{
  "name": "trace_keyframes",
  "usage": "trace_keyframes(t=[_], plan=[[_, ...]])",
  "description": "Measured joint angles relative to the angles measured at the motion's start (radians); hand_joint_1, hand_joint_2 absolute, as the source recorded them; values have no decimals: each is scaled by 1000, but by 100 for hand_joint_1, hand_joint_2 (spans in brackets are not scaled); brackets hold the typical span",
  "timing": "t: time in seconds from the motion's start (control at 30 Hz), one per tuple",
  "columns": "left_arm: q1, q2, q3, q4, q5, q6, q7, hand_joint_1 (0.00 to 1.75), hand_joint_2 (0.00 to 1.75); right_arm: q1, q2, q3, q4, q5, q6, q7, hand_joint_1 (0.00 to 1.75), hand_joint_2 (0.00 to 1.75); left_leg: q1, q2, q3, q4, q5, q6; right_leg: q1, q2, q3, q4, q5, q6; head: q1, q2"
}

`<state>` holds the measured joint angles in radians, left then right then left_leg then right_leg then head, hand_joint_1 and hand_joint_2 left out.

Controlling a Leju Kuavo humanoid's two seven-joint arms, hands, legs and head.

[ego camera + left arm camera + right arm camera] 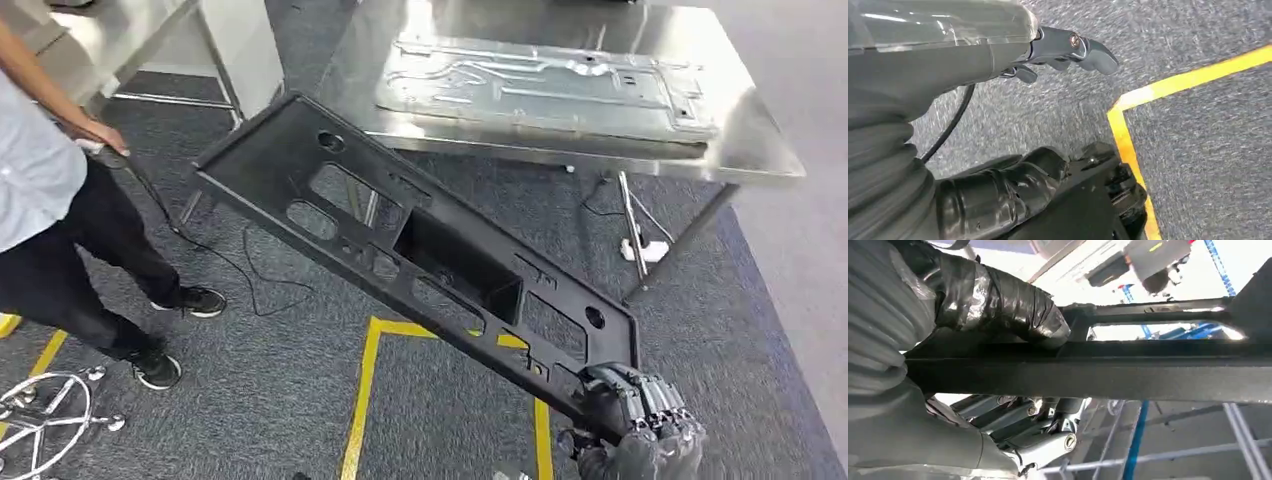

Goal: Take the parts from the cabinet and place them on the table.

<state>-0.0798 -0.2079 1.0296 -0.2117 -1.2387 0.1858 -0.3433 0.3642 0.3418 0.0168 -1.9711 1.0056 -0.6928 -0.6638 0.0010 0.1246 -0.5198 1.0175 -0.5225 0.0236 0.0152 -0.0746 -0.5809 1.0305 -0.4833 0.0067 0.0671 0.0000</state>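
From the head view, the robot's right hand [640, 420] grips the near right corner of a long black panel [420, 250], which slants up and away to the left so that its far end reaches the edge of the steel table [760, 150]. Carried by one corner, the panel hangs above the carpet rather than resting anywhere; a grey metal sheet [540, 85] already lies on the tabletop. A person [60, 200] stands at far left beside a cable [215, 255].

At the left wrist, the left hand [1058, 50] hangs over carpet and yellow floor tape [1128, 145], fingers loosely curled and holding nothing.

At the right wrist, the thumb [998, 300] presses one face of the panel's rail [1108, 375] and the fingers [1038, 425] wrap the other, a clamp suited to steering a long load.
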Motion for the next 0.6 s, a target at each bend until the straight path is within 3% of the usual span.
trace_keyframes(t=[0.03,0.07,0.1,0.13,0.2,0.23,0.27,0.3,0.37,0.4,0.43,0.53,0.6], plan=[[-2,0,0,0,0,0,0,0,175,0,-1,0,0,0,0,3,175,175,-4,13,7,-1,-3,-6,-5,15,2,-10,4,-7,0,0],[-2,1,0,0,0,0,0,0,175,2,-1,0,0,0,0,5,175,175,2,-13,5,9,-13,-15,-17,25,10,-18,11,-13,0,0],[-1,0,0,0,0,0,0,0,175,0,-1,1,0,1,0,6,175,175,3,-65,-6,42,-37,-19,-18,32,10,-19,12,-18,0,0],[0,0,0,0,0,0,0,0,175,-1,-1,5,1,2,0,9,175,175,4,-96,-39,109,-76,-19,-19,40,7,-18,11,-22,-1,0],[1,1,2,0,-16,0,0,0,175,-2,-4,15,3,17,0,40,175,175,6,-115,-117,264,-141,-22,-18,59,6,-17,10,-24,-2,0],[3,1,7,0,-23,0,0,0,175,-2,-8,18,5,29,0,57,175,175,6,-115,-141,305,-144,-24,-18,67,7,-15,9,-25,-2,0],[4,1,11,0,-28,0,0,0,175,-2,-12,20,8,38,0,66,175,175,7,-115,-143,297,-123,-24,-19,75,7,-12,8,-25,-2,0],[6,1,15,0,-32,0,1,0,175,-2,-15,21,11,48,0,66,175,175,9,-115,-124,243,-77,-24,-20,82,7,-7,5,-22,-2,0],[4,3,18,0,-35,-8,2,0,175,-4,-16,23,14,78,0,53,175,175,15,-116,-52,70,22,-26,-23,91,8,6,-4,-13,-2,0],[4,2,19,0,-38,-18,2,0,175,-7,-17,24,17,89,0,50,175,175,14,-127,-41,44,3,-25,-18,92,2,12,-8,-6,-2,0],[0,2,19,0,-40,-26,1,0,175,-10,-19,27,21,93,0,52,175,175,13,-129,-44,35,12,-14,-15,95,-4,22,-11,-2,-3,0],[0,3,20,0,-42,-35,-4,0,175,-11,-27,37,31,91,0,61,175,175,8,-128,-48,37,15,-2,-16,94,-3,14,-3,10,-3,0],[0,3,21,0,-42,-34,-4,0,175,-13,-31,42,33,87,0,77,175,175,14,-125,-45,28,22,10,-20,86,-13,45,-31,21,-2,0]])
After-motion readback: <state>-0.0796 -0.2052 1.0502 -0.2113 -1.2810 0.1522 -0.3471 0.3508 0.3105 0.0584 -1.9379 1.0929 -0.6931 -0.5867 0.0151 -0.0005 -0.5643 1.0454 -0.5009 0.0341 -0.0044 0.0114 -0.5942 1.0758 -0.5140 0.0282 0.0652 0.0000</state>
